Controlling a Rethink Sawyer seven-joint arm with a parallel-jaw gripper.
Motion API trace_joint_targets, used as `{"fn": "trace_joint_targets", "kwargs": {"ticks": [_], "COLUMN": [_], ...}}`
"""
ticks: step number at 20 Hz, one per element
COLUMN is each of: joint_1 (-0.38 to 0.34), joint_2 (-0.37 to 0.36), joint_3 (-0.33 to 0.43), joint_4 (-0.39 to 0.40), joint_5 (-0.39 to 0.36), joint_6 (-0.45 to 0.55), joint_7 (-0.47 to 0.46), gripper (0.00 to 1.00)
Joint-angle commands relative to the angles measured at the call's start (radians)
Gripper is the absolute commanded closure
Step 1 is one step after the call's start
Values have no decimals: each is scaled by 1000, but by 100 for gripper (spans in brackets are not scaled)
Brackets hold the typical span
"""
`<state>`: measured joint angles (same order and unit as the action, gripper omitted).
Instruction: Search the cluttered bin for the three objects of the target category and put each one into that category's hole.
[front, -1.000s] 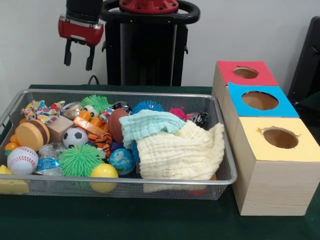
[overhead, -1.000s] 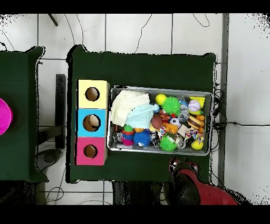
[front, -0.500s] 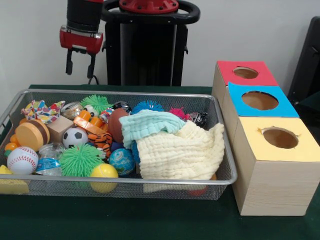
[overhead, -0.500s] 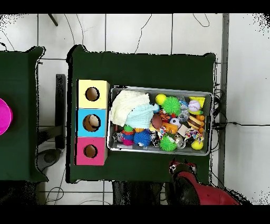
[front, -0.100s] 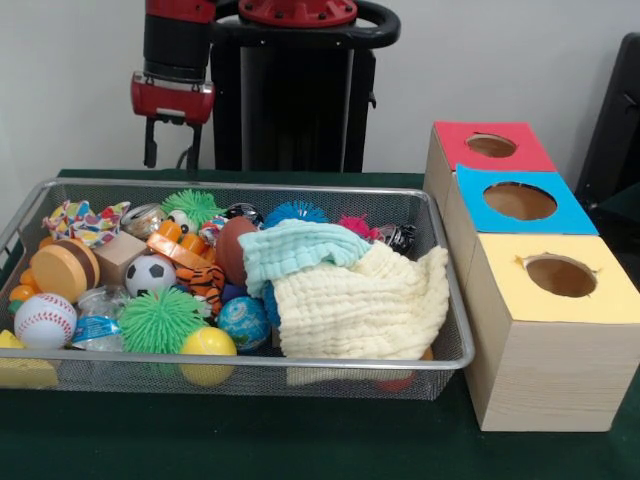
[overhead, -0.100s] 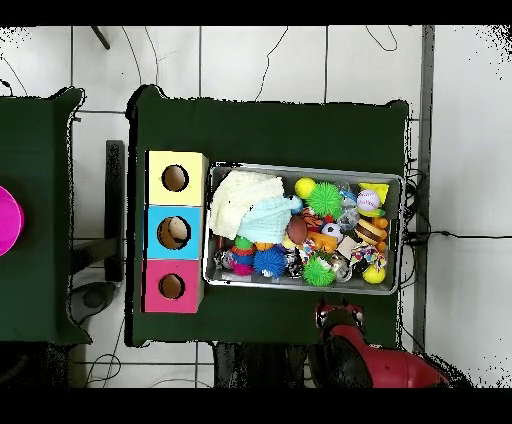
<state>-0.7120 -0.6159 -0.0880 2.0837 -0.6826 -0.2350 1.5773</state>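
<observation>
From the front, the gripper (front, -0.100s: 171, 143) hangs left of centre at the far side of the wire bin (front, -0.100s: 250, 362), its two fingers spread apart with nothing between them. It sits behind the bin's back rim, so everything it might pick lies in front of and below it (the overhead view agrees, showing the gripper (overhead, -0.100s: 337, 312) just outside the rim on the robot's side). Nearest beneath it are the clear jar and the green spiky ball by the back rim. Further right the teal cloth (front, -0.100s: 300, 247) and cream cloth (front, -0.100s: 360, 305) cover half the bin. Right again stand the red box (front, -0.100s: 489, 147), blue box (front, -0.100s: 518, 201) and yellow box (front, -0.100s: 560, 276), well apart from the gripper. The pictures do not reveal the target category.
</observation>
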Motion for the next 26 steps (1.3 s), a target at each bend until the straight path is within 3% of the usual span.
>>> {"fn": "trace_joint_targets", "kwargs": {"ticks": [1, 15, 22, 26], "joint_1": [25, 26, -37, -93], "joint_2": [78, 144, 126, 85], "joint_3": [5, -30, 38, 122], "joint_4": [-167, -227, -243, -223], "joint_5": [-49, -86, -215, -300], "joint_6": [-98, -183, -180, -136], "joint_7": [67, 60, 70, 123], "gripper": [0, 0, 0, 0]}}
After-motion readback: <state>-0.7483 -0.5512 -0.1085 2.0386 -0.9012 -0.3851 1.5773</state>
